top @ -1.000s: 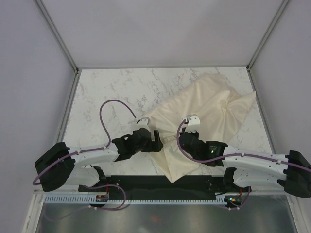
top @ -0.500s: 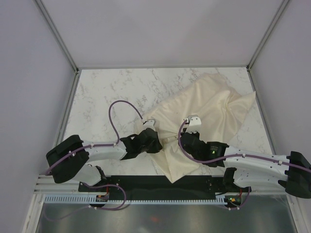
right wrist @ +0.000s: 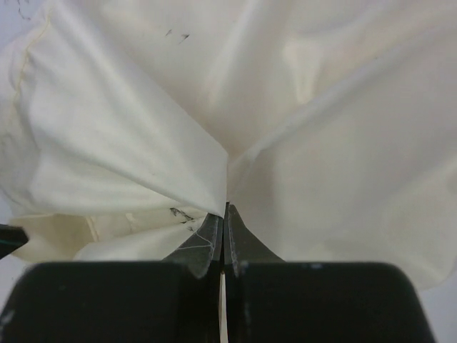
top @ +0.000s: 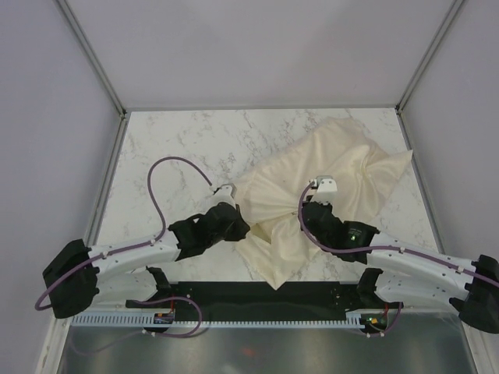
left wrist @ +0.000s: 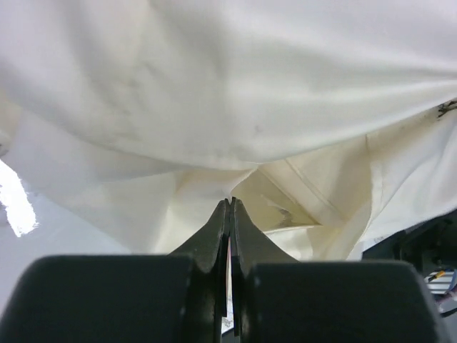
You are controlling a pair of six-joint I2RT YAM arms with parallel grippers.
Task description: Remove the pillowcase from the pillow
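The cream pillowcase (top: pixel 327 183) lies crumpled across the right half of the marble table (top: pixel 171 148), its loose end trailing toward the near edge. No pillow shows inside it; only thin, wrinkled cloth shows at the far right. My left gripper (top: pixel 232 212) sits at the cloth's left edge, shut on a fold of the pillowcase (left wrist: pixel 214 93), with creases running to its tips (left wrist: pixel 230 202). My right gripper (top: pixel 318 196) is over the middle of the cloth, shut on a pinch of pillowcase (right wrist: pixel 143 150) that fans out from its tips (right wrist: pixel 226 206). A small dark mark (right wrist: pixel 178 212) shows nearby.
Grey walls and metal frame posts (top: pixel 113 156) enclose the table on three sides. A black base rail (top: pixel 257 296) runs along the near edge. The purple cable (top: pixel 160 187) loops above the left arm over bare marble.
My left gripper went from open to shut at the cloth's left edge, and it rose a little. My right gripper shifted slightly right and farther, bunching the cloth between the two.
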